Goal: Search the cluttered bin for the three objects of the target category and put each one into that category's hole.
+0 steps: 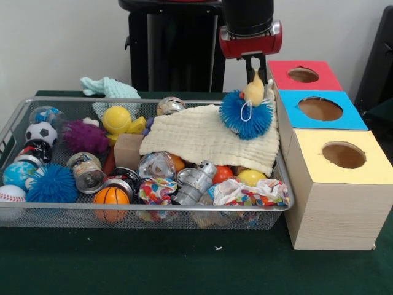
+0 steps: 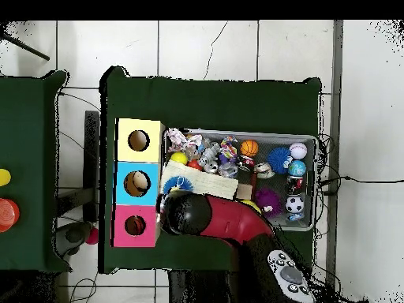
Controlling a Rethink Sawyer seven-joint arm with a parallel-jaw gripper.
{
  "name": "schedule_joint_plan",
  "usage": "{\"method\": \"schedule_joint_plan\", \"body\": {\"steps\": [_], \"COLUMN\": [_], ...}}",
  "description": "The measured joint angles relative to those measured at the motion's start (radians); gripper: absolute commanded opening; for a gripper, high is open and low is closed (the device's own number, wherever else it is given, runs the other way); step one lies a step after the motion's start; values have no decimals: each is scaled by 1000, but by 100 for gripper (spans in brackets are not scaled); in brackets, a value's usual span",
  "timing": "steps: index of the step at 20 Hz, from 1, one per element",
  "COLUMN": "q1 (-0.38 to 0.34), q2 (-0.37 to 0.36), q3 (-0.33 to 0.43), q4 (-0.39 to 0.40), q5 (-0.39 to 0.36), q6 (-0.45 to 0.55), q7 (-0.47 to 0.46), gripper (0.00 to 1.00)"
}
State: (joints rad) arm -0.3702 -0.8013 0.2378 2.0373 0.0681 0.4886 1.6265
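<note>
- The gripper (image 1: pixel 253 78) hangs from the red and black arm (image 2: pixel 229 221) over the right end of the wire bin (image 1: pixel 12 126), its dark fingers closed on a small yellow rubber duck (image 1: pixel 255 91)
- The duck hangs head-down between the fingers, just above a spiky blue ball (image 1: pixel 247 115) that carries a small white ring on its front
- That blue ball rests on the raised right edge of a cream waffle cloth (image 1: pixel 206 138) draped across the bin's clutter
- Right of the bin stands a wooden box with three round holes: a red-topped section (image 1: pixel 304 75) farthest back, a blue-topped section (image 1: pixel 320 109) in the middle, a yellow-topped section (image 1: pixel 342 155) nearest
- The duck hangs just left of the red and blue sections, not over any hole
- In the overhead view the arm covers the gripper and the duck; the blue hole (image 2: pixel 137 183) shows something pale inside
- In the bin also lie a yellow ball (image 1: pixel 116 118), a purple fuzzy ball (image 1: pixel 85 136), a soccer ball (image 1: pixel 41 132), a second spiky blue ball (image 1: pixel 52 185), a small basketball (image 1: pixel 111 196), a baseball (image 1: pixel 11 194), a tin can (image 1: pixel 87 173) and a patterned cloth (image 1: pixel 249 192)
- A mint cloth (image 1: pixel 109 87) lies on the table behind the bin
</note>
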Motion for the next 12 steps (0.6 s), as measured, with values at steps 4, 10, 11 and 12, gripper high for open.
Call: {"method": "schedule_joint_plan", "body": {"steps": [4, 10, 11, 12], "q1": [14, 22, 26, 28], "q2": [2, 5, 9, 10], "q3": [-18, -35, -42, -45], "q4": [1, 3, 3, 4], "q5": [19, 31, 37, 41], "q6": [-4, -14, -14, -14], "q7": [0, 0, 0, 0], "gripper": [0, 0, 0, 0]}}
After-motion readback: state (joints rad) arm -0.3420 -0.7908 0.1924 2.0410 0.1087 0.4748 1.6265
